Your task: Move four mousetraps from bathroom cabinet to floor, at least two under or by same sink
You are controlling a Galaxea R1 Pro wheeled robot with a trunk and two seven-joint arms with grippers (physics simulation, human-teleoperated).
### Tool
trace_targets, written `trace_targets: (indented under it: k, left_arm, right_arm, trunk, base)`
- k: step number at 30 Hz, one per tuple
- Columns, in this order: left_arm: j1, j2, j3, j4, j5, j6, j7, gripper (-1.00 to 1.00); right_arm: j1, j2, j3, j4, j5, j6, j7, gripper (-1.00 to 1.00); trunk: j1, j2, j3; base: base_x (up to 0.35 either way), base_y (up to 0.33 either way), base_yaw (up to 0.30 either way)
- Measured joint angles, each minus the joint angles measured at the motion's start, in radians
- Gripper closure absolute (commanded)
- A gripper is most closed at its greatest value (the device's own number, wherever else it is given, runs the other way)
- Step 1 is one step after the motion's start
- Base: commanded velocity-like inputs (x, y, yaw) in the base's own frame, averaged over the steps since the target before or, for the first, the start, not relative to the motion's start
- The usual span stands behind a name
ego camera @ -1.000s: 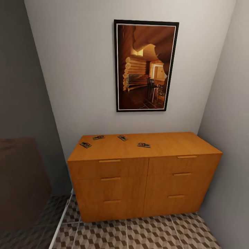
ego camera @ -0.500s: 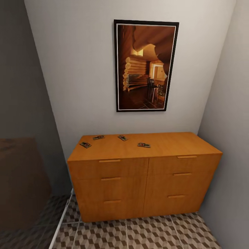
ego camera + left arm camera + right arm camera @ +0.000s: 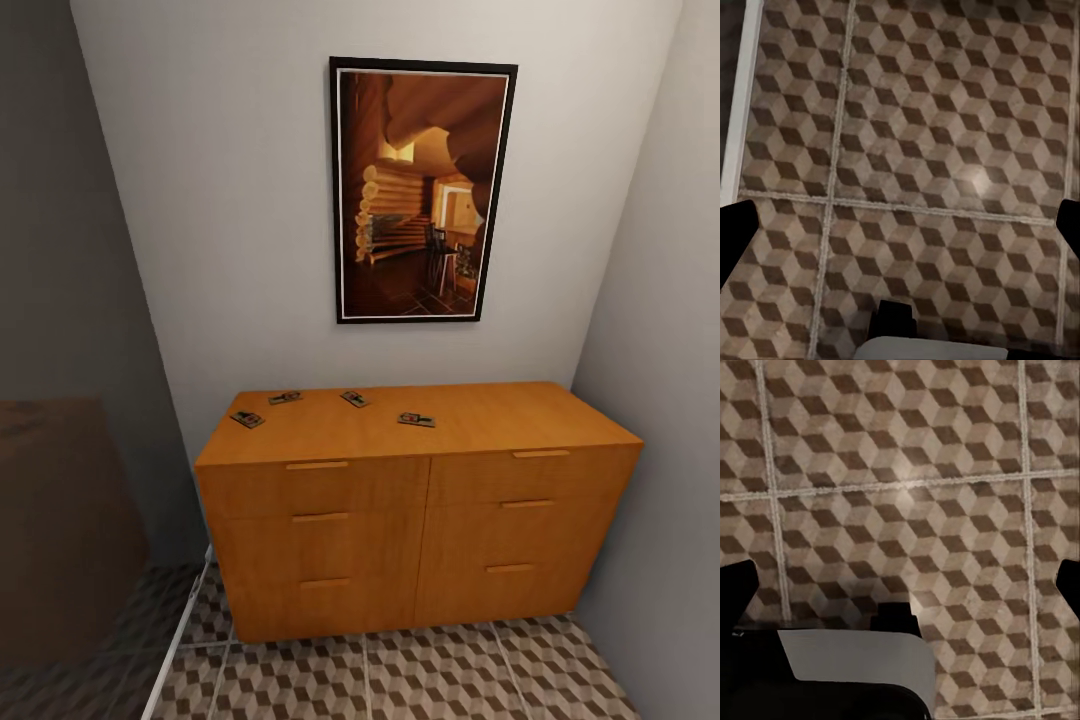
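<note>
I see four mousetraps (image 3: pixel 347 408) flat on the cabinet (image 3: pixel 420 500) top, left half. Both end effectors spread open, empty, facing bathroom floor (image 3: pixel 945 150). Traps look light, stiff, thin; I'd pinch the board edges, clear of wire

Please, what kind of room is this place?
Probably a corner of a home bathroom, though no sink shows here: patterned cube floor tiles, a low wooden cabinet against the wall, and a framed picture above it.
</note>
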Motion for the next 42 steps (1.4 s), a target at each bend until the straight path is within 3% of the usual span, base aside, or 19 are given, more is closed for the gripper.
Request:
trace_targets:
  k: [15,21,24,29,42]
  left_arm:
    - [-0.004,-0.001,0.000,-0.281,-0.033,0.130,-0.001,-1.00]
    - [-0.020,-0.003,0.000,-0.358,-0.046,0.223,-0.001,-1.00]
    - [-0.048,-0.005,0.000,-0.411,-0.049,0.310,-0.001,-1.00]
    - [-0.081,-0.007,-0.001,-0.493,-0.049,0.395,-0.001,-1.00]
    - [-0.092,-0.010,-0.002,-0.609,-0.050,0.428,0.000,-1.00]
  right_arm:
    - [-0.050,0.002,-0.001,-0.193,0.005,0.144,-0.032,-1.00]
    - [-0.054,0.003,-0.001,-0.250,0.006,0.176,-0.034,-1.00]
    - [-0.056,0.002,-0.001,-0.278,0.007,0.189,-0.035,-1.00]
    - [-0.056,0.003,-0.002,-0.293,0.007,0.197,-0.043,-1.00]
    - [-0.056,0.003,0.000,-0.341,0.008,0.201,-0.068,-1.00]
  trunk:
    - [0.000,0.000,0.000]
    - [0.000,0.000,0.000]
    - [0.000,0.000,0.000]
    - [0.000,0.000,0.000]
    - [0.000,0.000,0.000]
  base:
    - [0.000,0.000,0.000]
    - [0.000,0.000,0.000]
    - [0.000,0.000,0.000]
    - [0.000,0.000,0.000]
    - [0.000,0.000,0.000]
